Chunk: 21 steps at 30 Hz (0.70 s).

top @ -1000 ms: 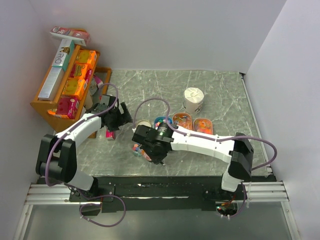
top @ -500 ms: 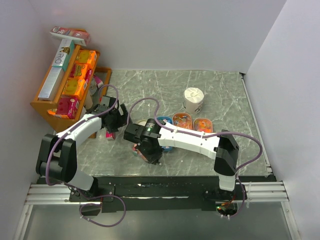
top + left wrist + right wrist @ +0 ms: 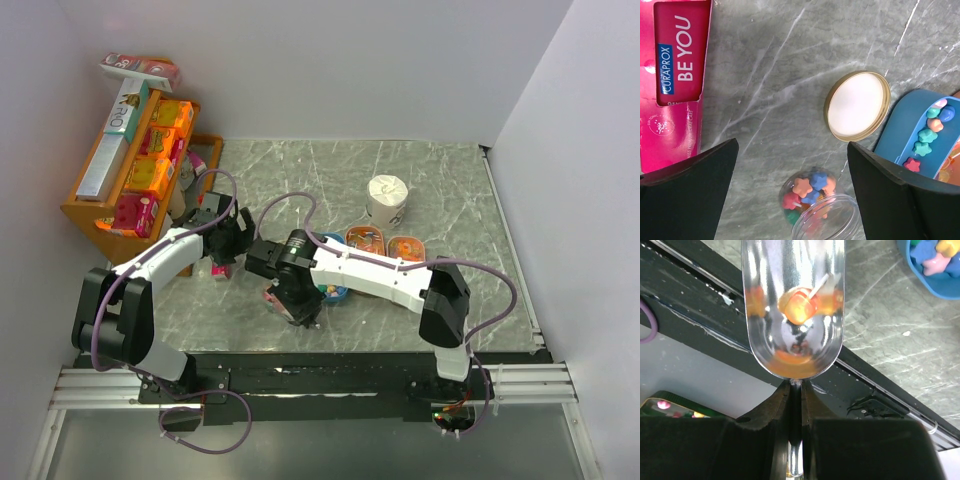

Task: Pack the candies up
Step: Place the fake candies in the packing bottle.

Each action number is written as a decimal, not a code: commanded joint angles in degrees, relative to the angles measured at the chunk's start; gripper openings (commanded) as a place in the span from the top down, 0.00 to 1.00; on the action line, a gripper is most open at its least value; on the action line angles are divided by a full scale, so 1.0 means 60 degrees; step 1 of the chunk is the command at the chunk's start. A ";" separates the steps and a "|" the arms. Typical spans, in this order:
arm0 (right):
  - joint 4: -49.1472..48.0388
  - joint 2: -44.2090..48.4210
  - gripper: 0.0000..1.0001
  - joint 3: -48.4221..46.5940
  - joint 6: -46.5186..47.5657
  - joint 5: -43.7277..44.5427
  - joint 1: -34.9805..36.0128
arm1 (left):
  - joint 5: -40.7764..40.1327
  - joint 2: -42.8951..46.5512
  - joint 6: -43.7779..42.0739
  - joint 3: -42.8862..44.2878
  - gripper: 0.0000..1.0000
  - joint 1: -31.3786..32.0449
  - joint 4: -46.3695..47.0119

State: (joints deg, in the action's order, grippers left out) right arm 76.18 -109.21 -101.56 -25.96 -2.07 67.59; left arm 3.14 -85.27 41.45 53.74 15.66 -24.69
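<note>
A clear jar [image 3: 832, 220] sits between the fingers of the left claw [image 3: 792, 145] and just ahead of them. It holds a small heap of star-like candies [image 3: 810, 190] in orange, blue, pink and green. Ahead and to the right of that claw, a blue dish [image 3: 900, 135] carries a row of more candies in green, pink, blue and orange. A gold lid [image 3: 857, 105] lies flat on the tabletop [image 3: 770, 75] between the jar and the dish, apart from the jar. The left claw is spread wide and holds nothing. A pink box [image 3: 675, 85] lies ahead of its left finger.

The right claw [image 3: 795, 390] is pinched tight on the handle of a metal spoon [image 3: 792, 345]. One orange candy sits in the spoon's bowl, straight ahead of the fingers. A corner of the blue dish shows ahead and to the right of the spoon.

The jar is cut off by the bottom edge of the left wrist view, and the dish by the right edge. In the top view the right arm covers the jar and most of the dish. The spoon's handle is mostly hidden between the fingers.

Since a second ago the right arm has folded its elbow inward and swung its wrist leftward, while the left arm has kept its place.
</note>
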 commanded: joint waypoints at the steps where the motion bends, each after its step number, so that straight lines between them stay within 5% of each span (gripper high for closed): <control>1: 0.1014 -0.0211 1.00 -0.0637 -0.0127 -0.0198 -0.0074 | -0.0054 0.0238 0.0167 0.0112 0.04 -0.0047 0.0130; 21: 0.0838 0.0184 1.00 -0.0505 -0.0201 -0.1778 -0.0908 | 0.0283 0.0472 0.0225 -0.0006 0.04 -0.0047 0.0321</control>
State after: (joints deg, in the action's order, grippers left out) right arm 76.27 -110.39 -103.20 -26.52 -8.54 64.10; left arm 3.70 -85.01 41.69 53.67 15.66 -24.38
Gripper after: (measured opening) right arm 0.153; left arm 0.967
